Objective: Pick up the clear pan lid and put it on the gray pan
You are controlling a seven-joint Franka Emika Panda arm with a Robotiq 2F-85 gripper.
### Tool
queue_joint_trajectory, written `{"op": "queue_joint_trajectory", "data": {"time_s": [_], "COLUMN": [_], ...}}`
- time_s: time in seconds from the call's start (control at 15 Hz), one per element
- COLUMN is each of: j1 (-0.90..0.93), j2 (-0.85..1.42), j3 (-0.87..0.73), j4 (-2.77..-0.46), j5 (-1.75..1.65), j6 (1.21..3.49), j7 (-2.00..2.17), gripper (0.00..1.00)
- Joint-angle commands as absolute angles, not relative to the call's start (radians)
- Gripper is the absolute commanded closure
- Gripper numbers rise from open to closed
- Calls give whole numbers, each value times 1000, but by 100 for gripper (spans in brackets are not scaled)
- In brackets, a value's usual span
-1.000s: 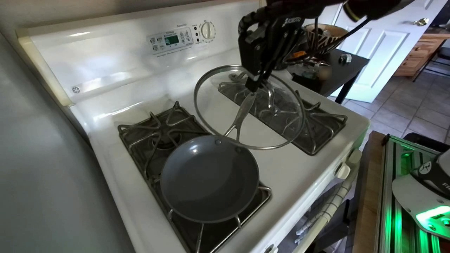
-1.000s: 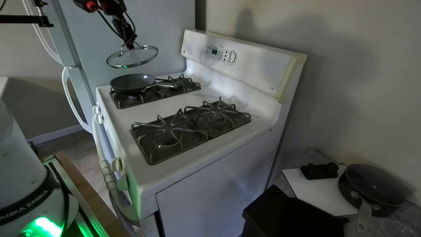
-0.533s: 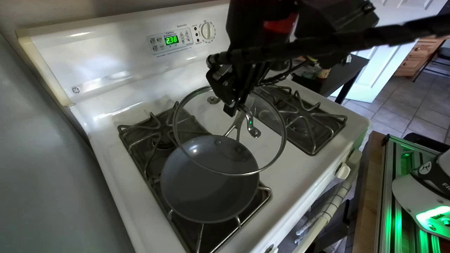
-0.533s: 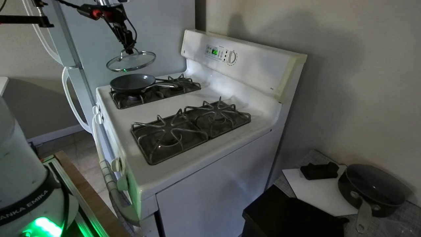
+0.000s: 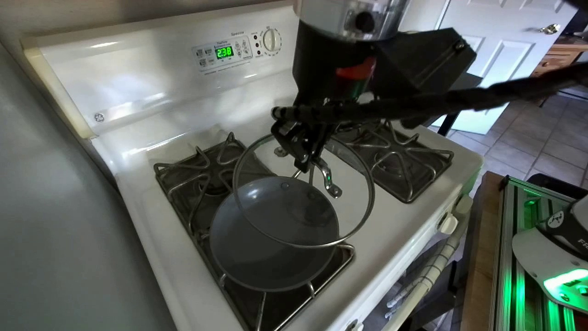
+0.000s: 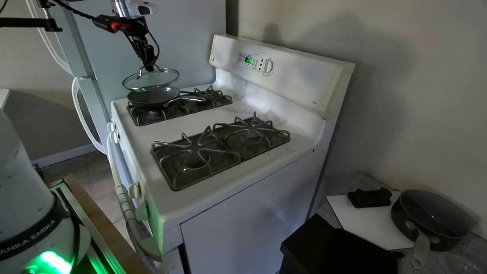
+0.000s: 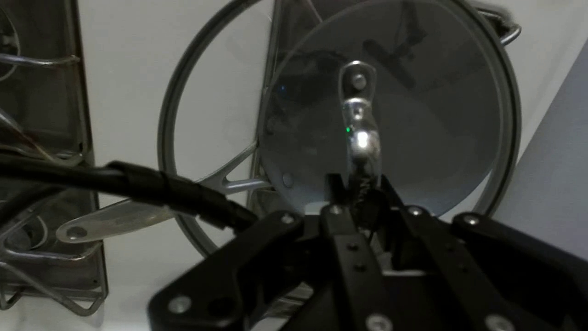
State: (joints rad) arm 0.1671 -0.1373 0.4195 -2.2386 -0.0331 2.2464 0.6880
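Observation:
The clear pan lid (image 5: 298, 207) is a glass disc with a thin metal rim and an arched metal handle (image 5: 327, 174). My gripper (image 5: 308, 166) is shut on that handle, which also shows between the fingertips in the wrist view (image 7: 363, 184). The gray pan (image 5: 262, 266) sits on the burner grate, its long metal handle (image 7: 119, 220) showing in the wrist view. In an exterior view the lid (image 6: 151, 79) hangs just above the pan (image 6: 148, 99), slightly tilted. In the wrist view the lid overlaps most of the pan but is not centred on it.
Bare burner grates (image 6: 220, 144) lie on the other half of the white stove top. The stove's back panel (image 5: 151, 59) rises behind, and a grey-white wall or appliance side (image 5: 69, 207) stands beside the pan. A dark saucepan (image 6: 430, 220) stands on a side surface.
The lid, held in my gripper, has moved sideways over the pan and come down closer to it. The pan has not moved. The stove display shows digits now.

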Motion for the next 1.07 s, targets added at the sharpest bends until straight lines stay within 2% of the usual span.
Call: {"op": "queue_joint_trajectory", "data": {"time_s": [0.0, 1.0], "j1": [207, 280], "j2": [-79, 48], "j3": [388, 343], "j4": [-2228, -2170], "j5": [-38, -40], "j6": [2308, 2406], "j7": [685, 671], "gripper": [98, 98]}}
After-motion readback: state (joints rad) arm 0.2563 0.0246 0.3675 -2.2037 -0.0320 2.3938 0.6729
